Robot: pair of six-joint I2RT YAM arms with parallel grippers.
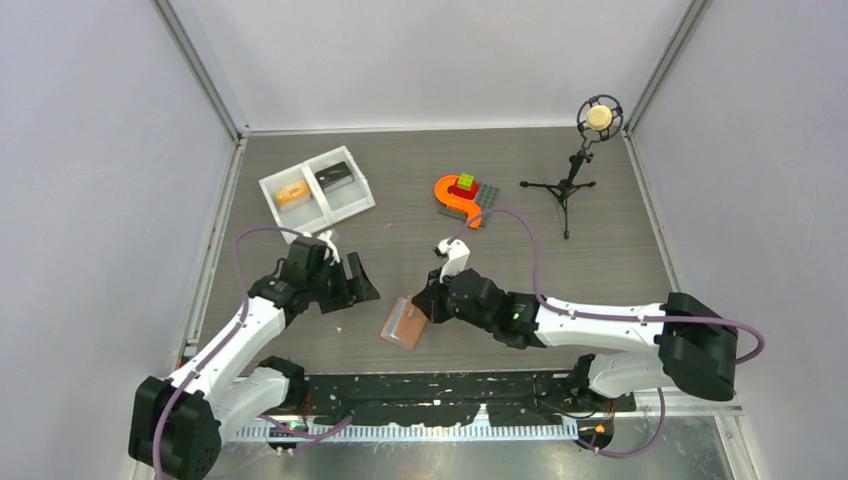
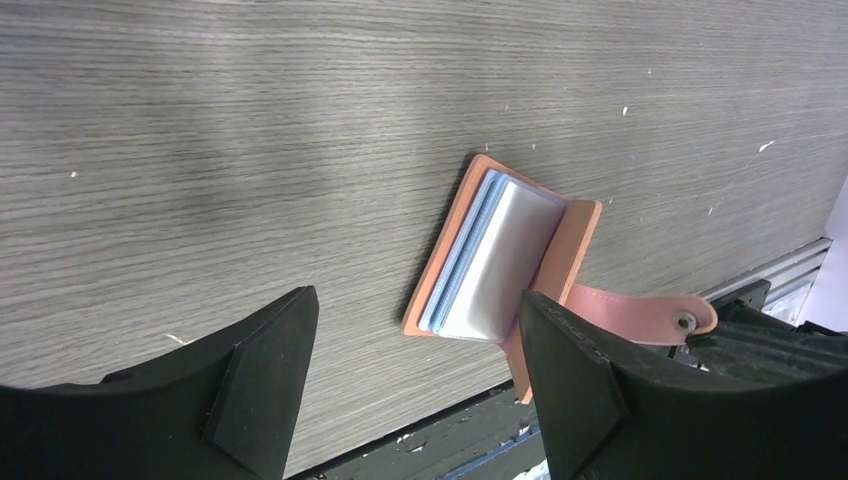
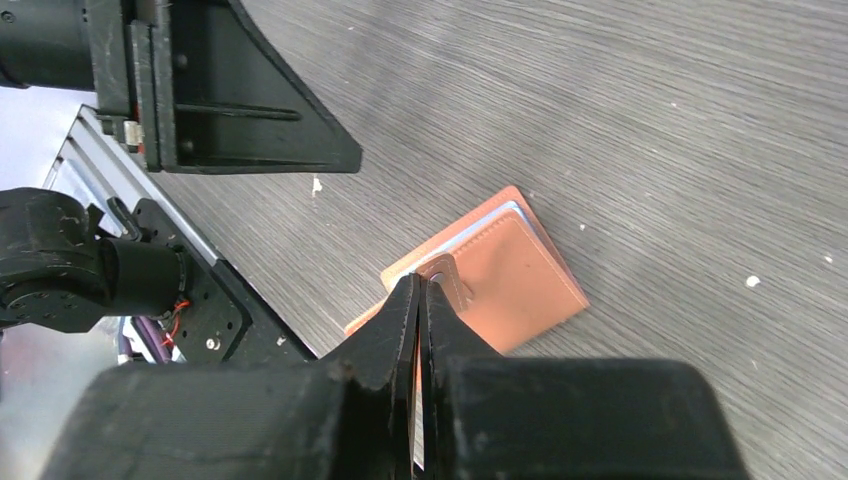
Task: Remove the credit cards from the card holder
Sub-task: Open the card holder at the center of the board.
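The salmon-brown card holder (image 1: pixel 404 323) lies near the table's front edge, half open. In the left wrist view its cover (image 2: pixel 562 252) is lifted and the light blue pockets (image 2: pixel 492 258) show with a glossy grey face; I cannot make out a card there. My right gripper (image 1: pixel 428 300) is shut on the holder's pink side tab (image 2: pixel 640 312), with its tips (image 3: pixel 419 283) at the tab's snap on the holder (image 3: pixel 515 268). My left gripper (image 1: pixel 352 280) is open and empty, just left of the holder, which lies between and beyond its fingers (image 2: pixel 270 370). A dark box (image 1: pixel 333 176) lies in the white tray.
The white two-compartment tray (image 1: pixel 352 207) stands at the back left and also holds an orange-brown item (image 1: pixel 292 194). An orange hook-shaped piece with a green block (image 1: pixel 460 192) sits mid-table. A microphone on a tripod (image 1: pixel 585 150) stands at the back right. A black rail (image 1: pixel 440 390) runs along the front edge.
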